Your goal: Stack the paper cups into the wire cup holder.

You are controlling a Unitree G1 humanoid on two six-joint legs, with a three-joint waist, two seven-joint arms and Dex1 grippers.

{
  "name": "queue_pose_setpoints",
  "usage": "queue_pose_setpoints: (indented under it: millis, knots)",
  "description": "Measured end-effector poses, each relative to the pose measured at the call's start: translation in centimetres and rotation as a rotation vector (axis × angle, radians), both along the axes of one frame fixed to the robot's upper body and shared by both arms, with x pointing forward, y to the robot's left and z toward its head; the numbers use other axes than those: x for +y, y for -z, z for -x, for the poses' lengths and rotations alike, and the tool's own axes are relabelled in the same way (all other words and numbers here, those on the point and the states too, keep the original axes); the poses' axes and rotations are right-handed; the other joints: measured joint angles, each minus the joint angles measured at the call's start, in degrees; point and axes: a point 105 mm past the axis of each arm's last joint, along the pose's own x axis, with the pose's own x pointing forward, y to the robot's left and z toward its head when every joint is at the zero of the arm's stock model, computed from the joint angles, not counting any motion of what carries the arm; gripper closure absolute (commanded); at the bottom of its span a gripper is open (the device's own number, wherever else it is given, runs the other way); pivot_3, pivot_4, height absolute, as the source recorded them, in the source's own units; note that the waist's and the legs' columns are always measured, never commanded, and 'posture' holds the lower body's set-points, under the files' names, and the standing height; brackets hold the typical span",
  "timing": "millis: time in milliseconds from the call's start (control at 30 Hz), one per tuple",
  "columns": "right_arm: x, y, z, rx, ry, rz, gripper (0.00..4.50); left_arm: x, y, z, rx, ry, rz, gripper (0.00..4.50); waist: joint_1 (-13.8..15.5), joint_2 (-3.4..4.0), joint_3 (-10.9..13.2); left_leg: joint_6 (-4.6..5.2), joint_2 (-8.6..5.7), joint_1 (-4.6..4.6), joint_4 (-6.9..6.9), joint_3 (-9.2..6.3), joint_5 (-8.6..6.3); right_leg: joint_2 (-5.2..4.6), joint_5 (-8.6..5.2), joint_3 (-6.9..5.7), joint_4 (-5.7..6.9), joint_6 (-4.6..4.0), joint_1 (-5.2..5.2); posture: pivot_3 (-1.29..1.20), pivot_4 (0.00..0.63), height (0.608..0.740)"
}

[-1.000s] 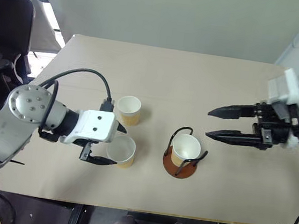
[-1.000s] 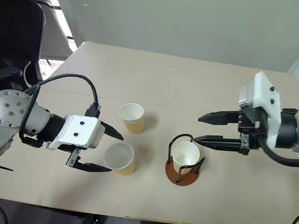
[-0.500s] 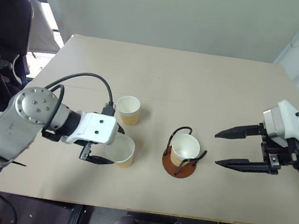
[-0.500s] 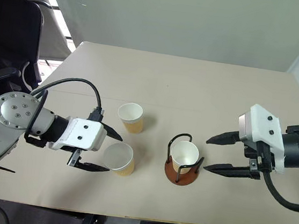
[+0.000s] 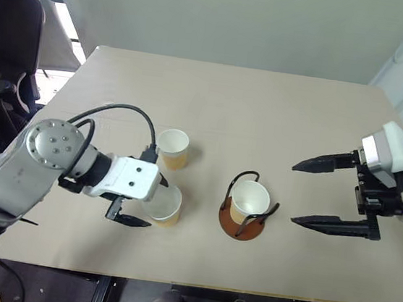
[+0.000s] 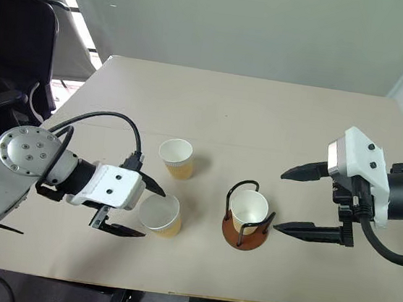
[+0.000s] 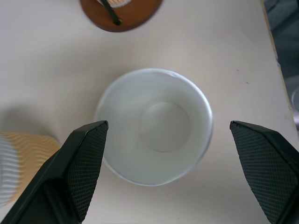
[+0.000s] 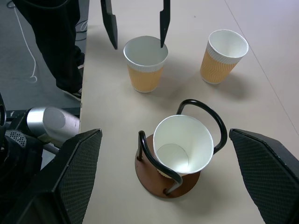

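On the worktop (image 5: 278,116), left gripper (image 5: 143,201) straddles the near cup (image 5: 162,204), fingers apart. One cup (image 5: 249,200) already sits in the wire cup holder (image 5: 246,208). Right gripper (image 5: 331,193) wide apart, empty. Centre first, close gently below the rim; paper crushes.

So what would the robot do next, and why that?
Probably lower the left end effector a little and close it on the near paper cup. Its open fingers already straddle that upright cup's rim, one cup already sits in the wire cup holder, and the right end effector hangs open beside the holder, holding nothing.
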Motion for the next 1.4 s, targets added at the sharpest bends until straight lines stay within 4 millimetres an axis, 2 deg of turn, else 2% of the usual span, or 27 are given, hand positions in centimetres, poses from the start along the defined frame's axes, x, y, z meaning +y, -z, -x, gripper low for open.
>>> queue_pose_setpoints:
  millis: [367,400,500,800,1167,1267,1400]
  knots:
    - [0.2,0.2,0.1,-0.015,-0.006,0.01,0.03,0.5,2.2,-0.9,-0.005,0.029,-0.067,0.0,0.0,0.0,0.0,0.01,0.0,-0.04,0.02,0.0,0.0,0.0,0.0,0.0,0.05,0.0,-0.03,0.0,0.15,0.74]
    - [0.2,0.3,0.1,-0.017,-0.006,0.011,0.01,0.6,2.3,-0.9,-0.007,0.029,-0.069,0.18,0.0,0.0,0.0,0.01,0.0,-0.05,0.02,0.0,0.0,0.0,0.0,0.0,0.04,0.0,-0.03,0.0,0.15,0.74]
    - [0.1,0.5,0.0,-0.013,-0.002,0.013,0.0,0.5,2.3,-1.3,-0.009,0.031,-0.068,0.98,0.1,0.0,0.0,0.01,0.0,-0.06,0.04,0.0,0.01,0.0,0.0,0.0,0.04,0.0,-0.03,0.0,0.15,0.74]
    - [-0.1,0.8,-0.1,-0.013,0.008,0.022,0.0,-0.4,2.2,-1.3,0.01,0.067,-0.049,4.38,0.0,0.0,0.0,0.02,0.0,-0.07,0.06,0.0,0.01,0.0,0.0,0.0,0.09,0.0,-0.05,0.0,0.15,0.74]
    - [-0.2,1.2,-0.2,-0.002,0.018,0.027,0.0,-0.9,1.7,-0.8,0.09,0.073,-0.008,4.47,0.0,-0.01,0.0,0.03,0.0,-0.08,0.08,0.0,0.01,0.0,0.0,0.0,0.1,0.01,-0.05,0.0,0.15,0.74]
    - [-0.3,1.1,-0.3,-0.001,0.022,0.023,0.0,-1.3,0.6,-0.9,0.089,0.08,0.014,4.47,0.1,-0.01,0.0,0.03,0.0,-0.1,0.14,0.0,0.01,0.0,0.01,0.0,0.09,0.01,-0.04,0.0,0.15,0.74]
    - [-0.6,1.1,-0.6,0.001,0.039,0.017,0.0,-1.9,-2.5,-1.7,0.026,0.084,0.061,4.47,0.1,-0.01,0.0,0.05,0.0,-0.1,0.21,0.0,0.0,0.0,0.01,0.0,0.09,0.01,-0.04,0.0,0.15,0.74]
